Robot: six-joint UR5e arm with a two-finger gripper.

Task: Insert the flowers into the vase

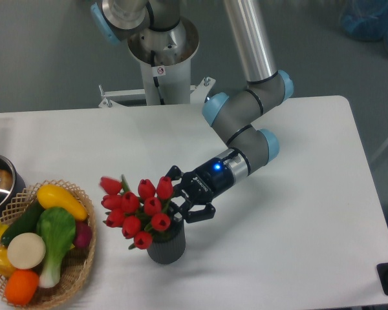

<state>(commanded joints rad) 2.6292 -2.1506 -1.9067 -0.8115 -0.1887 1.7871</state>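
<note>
We see an evenly lit scene, bright and soft, with no hard glare on the white tabletop (297,219). Light seems to come from above: the vase (166,248) casts only a faint, short shadow at its base. The outermost flowers (137,205) at the left look slightly smeared, while the arm (246,139) stays sharp. A small blue light glows on the wrist. Overall resolution is modest, with fine detail soft.

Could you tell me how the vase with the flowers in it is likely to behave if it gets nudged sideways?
The vase looks small and narrow, so it is probably apt to tip. The flowers lean out to the left, likely making it top-heavy that way. The pincer sits right beside the stems, so a sideways pull there could drag it over.
</note>
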